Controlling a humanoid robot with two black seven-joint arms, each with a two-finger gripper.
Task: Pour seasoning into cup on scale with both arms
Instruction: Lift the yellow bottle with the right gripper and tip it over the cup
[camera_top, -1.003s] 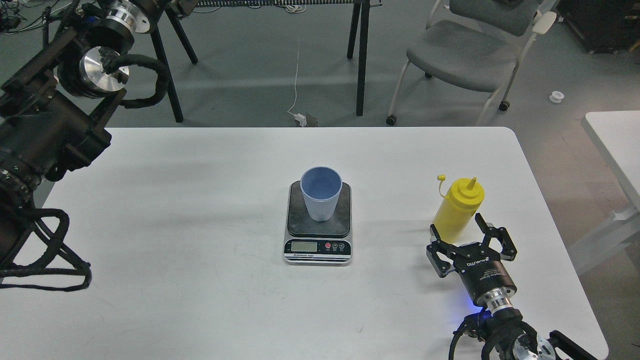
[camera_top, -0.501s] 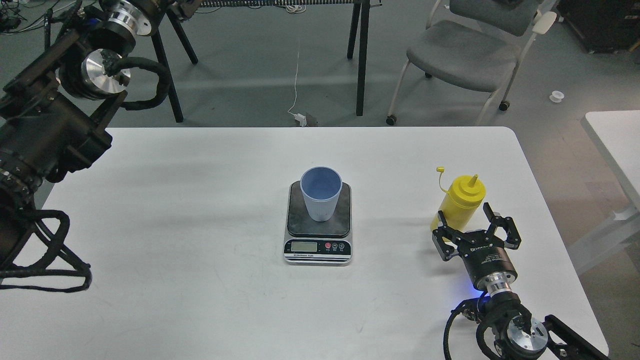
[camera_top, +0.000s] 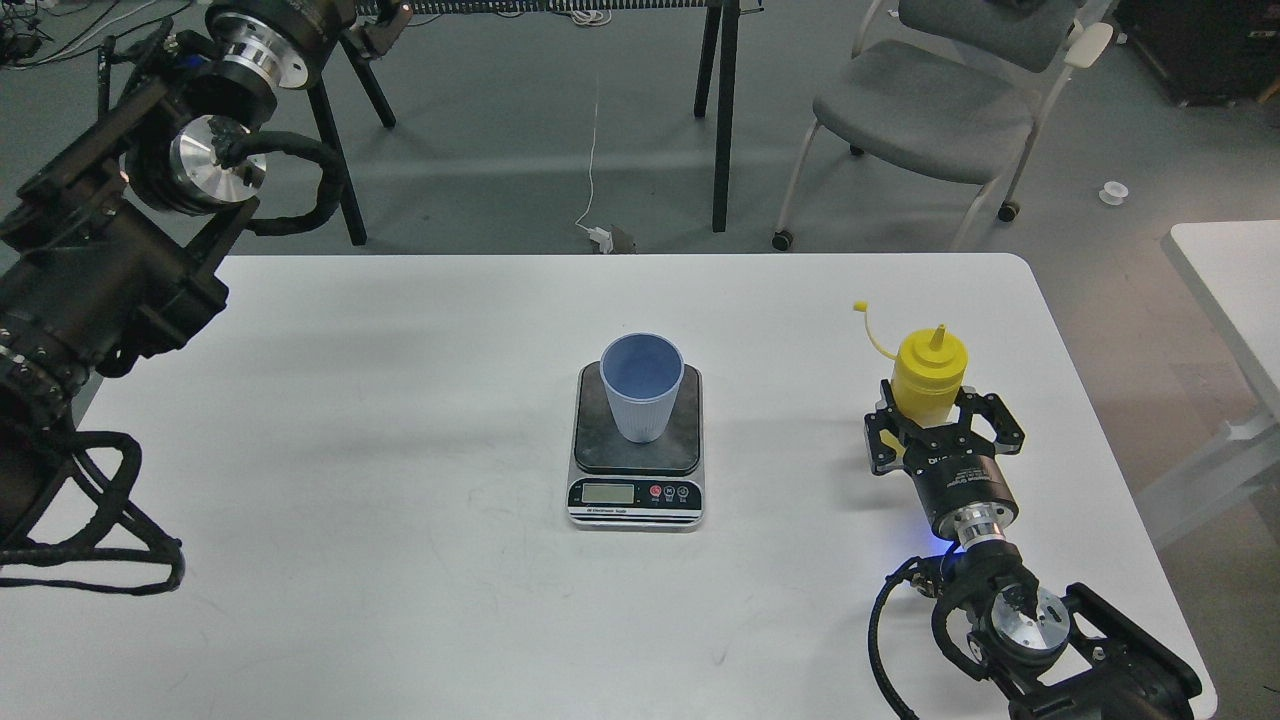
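The yellow seasoning bottle (camera_top: 928, 370) stands upright near the table's right edge, its tethered cap (camera_top: 859, 306) sticking out to the upper left. My right gripper (camera_top: 941, 408) comes in from below with a finger on each side of the bottle's upper body, closed against it. The light blue cup (camera_top: 642, 388) stands upright and looks empty on the scale (camera_top: 634, 492) at the table's middle. My left arm rises along the left side. Its gripper (camera_top: 377, 20) is at the top edge, partly cut off, far from the cup.
The white table (camera_top: 400, 450) ends on the right at about (camera_top: 1120, 420). A second white table (camera_top: 1235, 290) stands to the far right. A grey chair (camera_top: 925, 110) and black table legs (camera_top: 722, 110) stand on the floor behind.
My right gripper has moved forward onto the bottle and its fingers have closed around it. The bottle now stands more upright and its cap has swung up-left. My left arm shifted slightly.
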